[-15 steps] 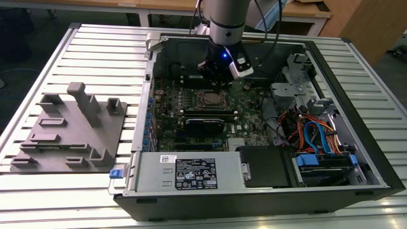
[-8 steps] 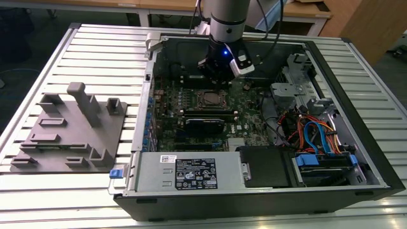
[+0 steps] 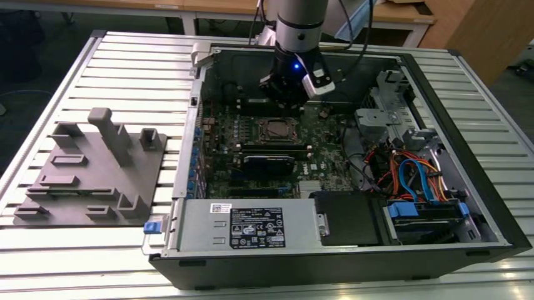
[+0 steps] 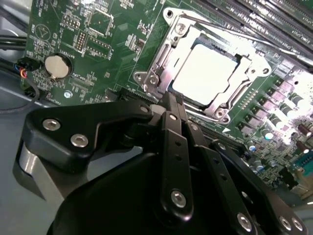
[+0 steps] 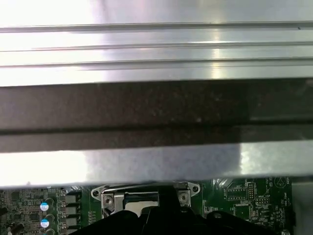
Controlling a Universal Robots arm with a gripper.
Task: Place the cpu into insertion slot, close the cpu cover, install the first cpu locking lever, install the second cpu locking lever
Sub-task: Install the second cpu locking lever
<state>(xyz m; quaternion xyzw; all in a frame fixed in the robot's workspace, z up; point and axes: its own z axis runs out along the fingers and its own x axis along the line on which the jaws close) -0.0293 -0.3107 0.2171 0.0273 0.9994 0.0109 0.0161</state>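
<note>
Although the cpu point(image 4: 209, 73) is already seated in the insertion slot point(image 3: 274, 129), with its bright metal top showing through the window of the cpu cover point(image 4: 253, 72), the fastening work is judged unfinished. In the second wrist view the cover frame is seen lying flat over the chip, just ahead of the claw's tip. The gripper point(image 4: 172, 100) is seen with its black fingers point(image 4: 169, 128) pressed together and nothing held between them; their tip is placed at the near edge of the socket, beside a thin locking lever point(image 4: 230, 30) that is laid along the far side of the frame. Whether that lever is fully hooked cannot be told.

Around the socket, green motherboard point(image 4: 98, 44) is seen, with a coin battery point(image 4: 55, 66) well off to one side of the claw. In the exterior view the claw is hung inside the open computer case point(image 3: 351, 250), just behind the socket.

A risk is judged here: if the closed tip is driven down off-line, the lever could be missed or slipped off, and the board or cover could be scraped.
</note>
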